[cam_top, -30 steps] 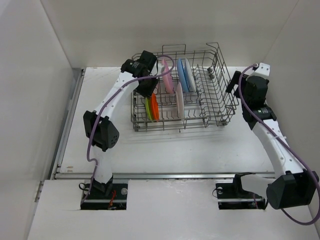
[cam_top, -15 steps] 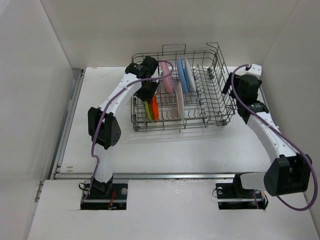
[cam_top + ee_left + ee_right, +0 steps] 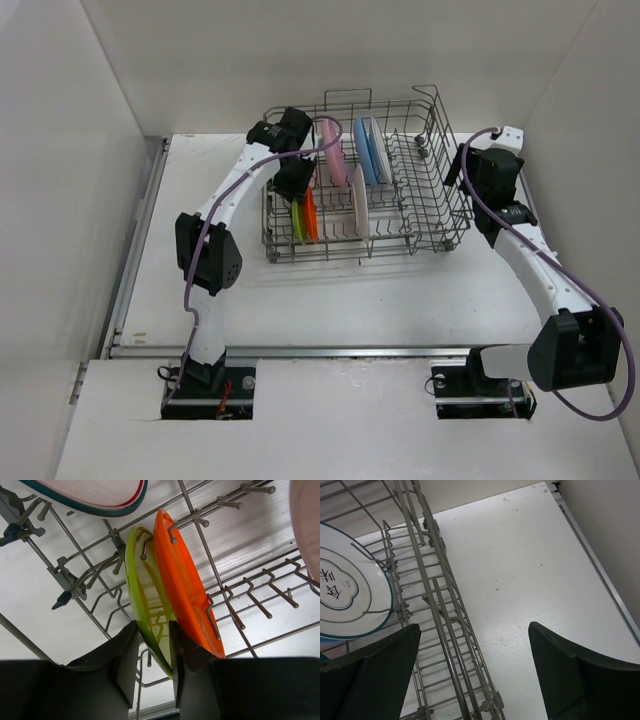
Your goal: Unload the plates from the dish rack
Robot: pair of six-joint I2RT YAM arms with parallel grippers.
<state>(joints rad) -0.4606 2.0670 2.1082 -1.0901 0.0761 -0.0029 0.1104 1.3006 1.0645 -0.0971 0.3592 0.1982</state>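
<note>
1. Pinches the rim of the green plate with the left claw, one finger on each face: clenched, not released.
2. Stands on edge at the near left of the dish rack, faces turned left and right, long line running near to far, just left of the orange plate.
3. Calls, most likely, for a pull straight up along that line, clear of the rack and the orange plate.
4. Gapes wide and holds nothing at the right claw, over the table outside the rack's right wall; left arm much the nearer.
5. Shows the grip only from the left wrist; from above, hides it under the arm but takes in the pink plate and blue plate farther back.
</note>
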